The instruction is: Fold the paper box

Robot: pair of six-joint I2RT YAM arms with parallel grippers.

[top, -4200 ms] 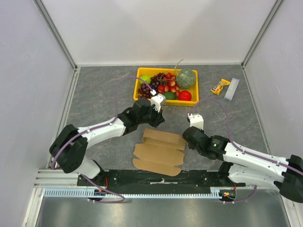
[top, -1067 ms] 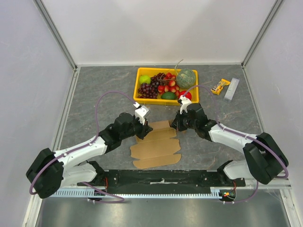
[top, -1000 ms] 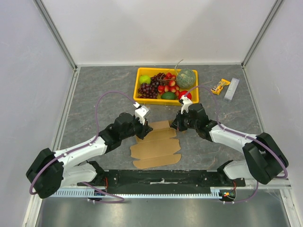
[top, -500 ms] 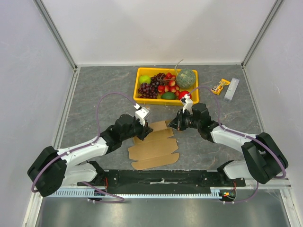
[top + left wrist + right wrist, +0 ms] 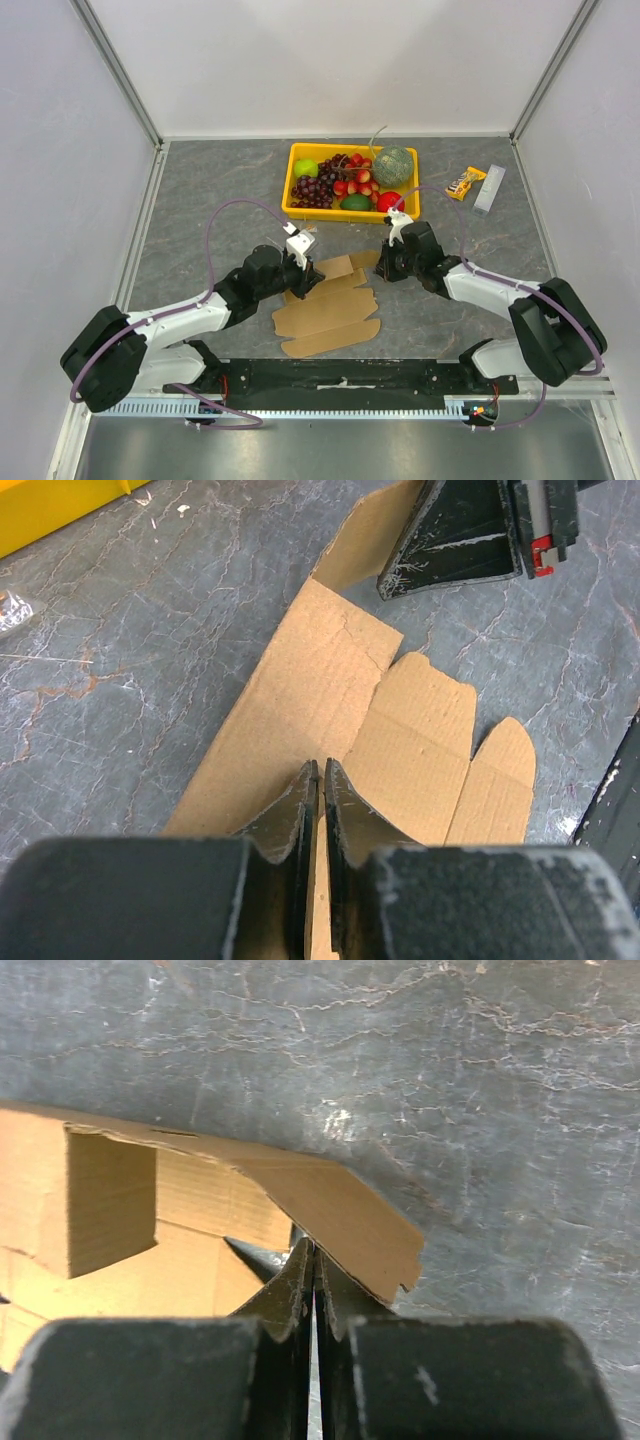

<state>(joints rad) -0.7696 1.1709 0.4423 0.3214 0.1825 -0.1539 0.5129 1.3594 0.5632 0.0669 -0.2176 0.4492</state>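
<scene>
Holding up the far left part of the paper box (image 5: 327, 311), a flat sheet on the bench (image 5: 200, 200) between the arms, the left gripper (image 5: 320, 772) has its jaws together. At the sheet's far right corner the right gripper (image 5: 312, 1250), jaws also together, touches a raised flap (image 5: 345, 1205).

We found a grey marbled table (image 5: 200, 200). On it lay the unfolded paper box (image 5: 325, 315), a yellow tray (image 5: 288, 185) beyond it, and a snack packet (image 5: 465, 183) just beside a pale bar (image 5: 490, 189).
</scene>
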